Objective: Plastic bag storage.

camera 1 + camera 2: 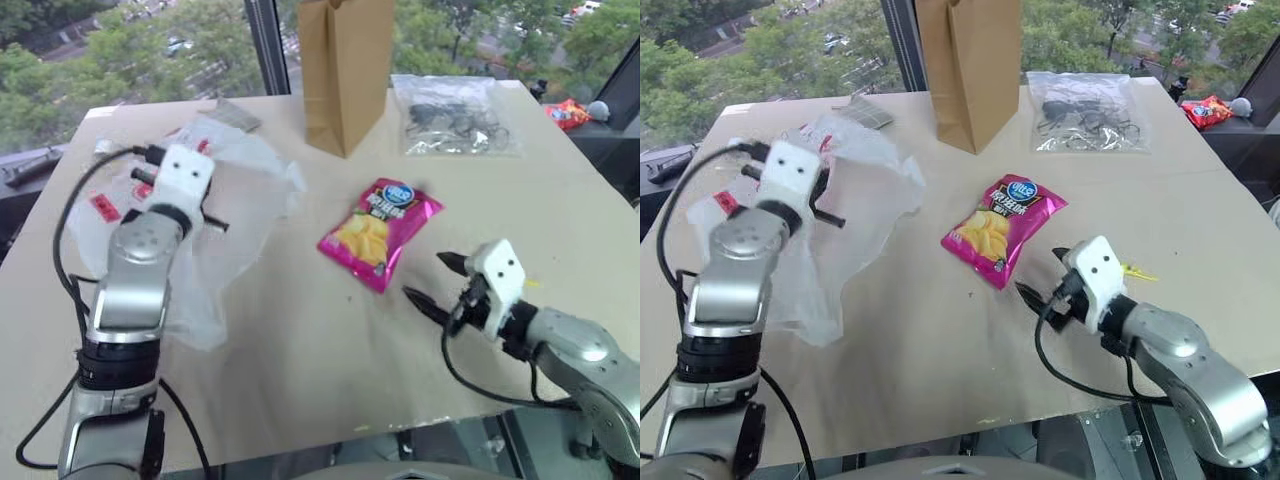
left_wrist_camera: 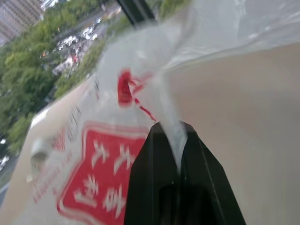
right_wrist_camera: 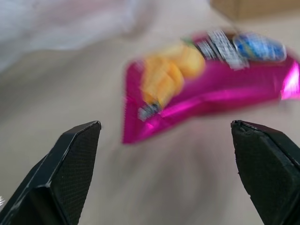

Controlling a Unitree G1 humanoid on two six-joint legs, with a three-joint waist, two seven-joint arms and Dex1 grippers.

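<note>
The left gripper (image 2: 178,154) is clamped on a twist of the plastic bag (image 1: 240,190), which lies spread beside the brown paper bag (image 1: 345,70). The right gripper (image 1: 432,280), fingers wide apart, faces the chip packet (image 1: 380,232). Storage looks barely begun: the bag is gripped, not yet bundled or stowed.
</note>
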